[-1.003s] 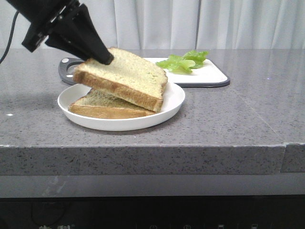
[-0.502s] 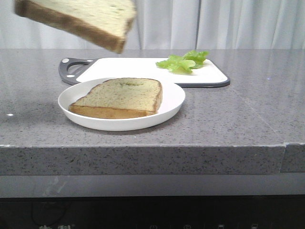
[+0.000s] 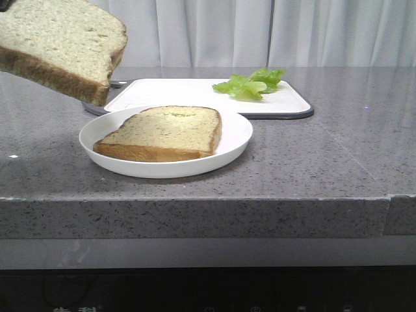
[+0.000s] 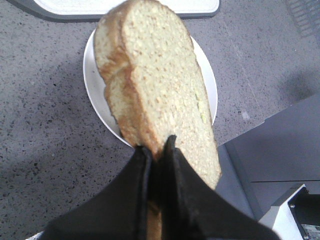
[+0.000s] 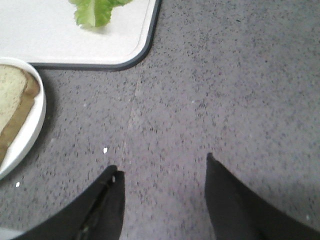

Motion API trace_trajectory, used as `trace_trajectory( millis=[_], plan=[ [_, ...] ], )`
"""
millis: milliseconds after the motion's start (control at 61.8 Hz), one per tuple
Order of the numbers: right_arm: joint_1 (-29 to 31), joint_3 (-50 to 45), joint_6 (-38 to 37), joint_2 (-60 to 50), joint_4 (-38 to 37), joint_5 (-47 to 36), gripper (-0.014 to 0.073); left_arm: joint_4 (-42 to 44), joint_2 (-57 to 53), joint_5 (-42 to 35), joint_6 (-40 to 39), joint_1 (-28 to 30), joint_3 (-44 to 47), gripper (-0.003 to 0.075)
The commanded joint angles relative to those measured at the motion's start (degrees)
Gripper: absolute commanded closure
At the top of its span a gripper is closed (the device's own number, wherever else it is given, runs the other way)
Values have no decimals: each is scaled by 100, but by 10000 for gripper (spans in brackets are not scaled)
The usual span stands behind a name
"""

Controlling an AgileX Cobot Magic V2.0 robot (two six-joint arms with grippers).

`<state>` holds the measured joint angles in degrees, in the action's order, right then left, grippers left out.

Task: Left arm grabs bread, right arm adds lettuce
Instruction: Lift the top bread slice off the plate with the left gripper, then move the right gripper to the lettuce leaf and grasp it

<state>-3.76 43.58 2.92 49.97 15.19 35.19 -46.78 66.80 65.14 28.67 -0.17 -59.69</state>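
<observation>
We are finding no readable words, brands or numbers; faint marks along the dark panel [image 3: 195, 292] below the counter are showing too small to read.

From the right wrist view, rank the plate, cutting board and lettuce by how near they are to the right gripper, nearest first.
1. Plate: its rim, with the bread slice left on it, is nearest the open right gripper.
2. Cutting board: just beyond the plate.
3. Lettuce: farthest, lying on the board's far part.
</observation>
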Motion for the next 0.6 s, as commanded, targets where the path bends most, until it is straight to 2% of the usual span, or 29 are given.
trace_trajectory(
  millis=[0,113,243,324,437,583],
  plan=[
    [31,572,107,559,76,-637,198,-424,-137,-161,31,6,-137,741],
    [31,1182,248,1377,76,-739,183,-424,-137,-161,31,17,-137,741],
    [31,1939,330,2249,76,-682,85,-424,-137,-161,31,17,-137,741],
    [31,2348,409,2797,168,-626,60,-424,-137,-161,31,17,-137,741],
    [59,3000,1011,3569,826,-486,62,-424,-137,-161,31,17,-137,741],
    [277,3787,2131,4496,2347,-70,62,-424,-137,-161,31,17,-137,741]
  ],
)
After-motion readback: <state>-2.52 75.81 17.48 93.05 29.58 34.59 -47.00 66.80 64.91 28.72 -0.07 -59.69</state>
